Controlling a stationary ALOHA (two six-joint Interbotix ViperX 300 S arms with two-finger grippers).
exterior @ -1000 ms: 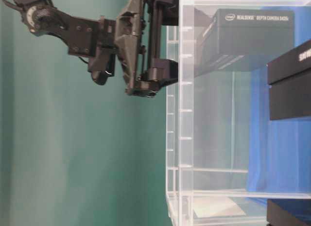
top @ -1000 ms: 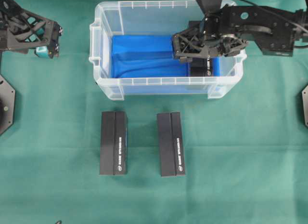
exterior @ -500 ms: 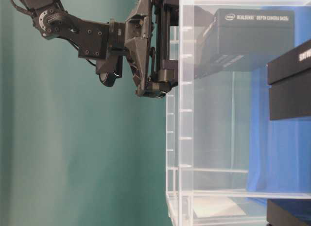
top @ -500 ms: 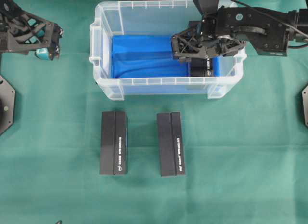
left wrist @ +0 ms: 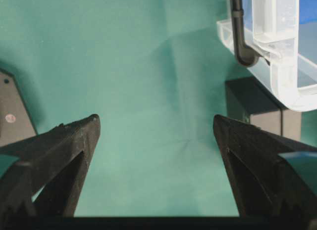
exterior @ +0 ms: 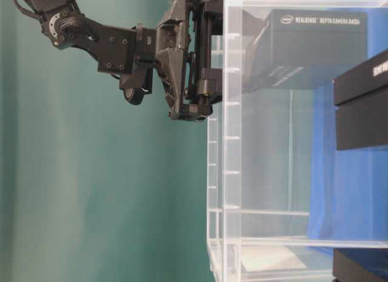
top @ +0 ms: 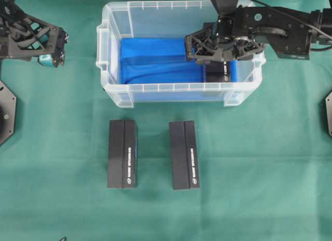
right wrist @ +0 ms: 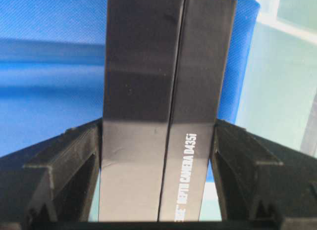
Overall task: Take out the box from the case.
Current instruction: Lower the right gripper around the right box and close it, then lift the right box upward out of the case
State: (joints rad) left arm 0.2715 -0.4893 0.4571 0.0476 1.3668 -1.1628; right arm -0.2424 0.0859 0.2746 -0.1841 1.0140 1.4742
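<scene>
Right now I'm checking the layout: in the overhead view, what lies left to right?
Left end effector → left black box on the cloth → second black box → right end effector inside the case.

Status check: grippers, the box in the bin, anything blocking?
Right gripper clamped on black rectangular cardboard box, inside clear plastic bin. Left gripper open, empty, over green cloth. Nothing blocking.

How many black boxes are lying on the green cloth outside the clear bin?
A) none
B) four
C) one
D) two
D: two black boxes lie side by side on the green cloth in front of the clear bin; a third box sits inside it.
</scene>
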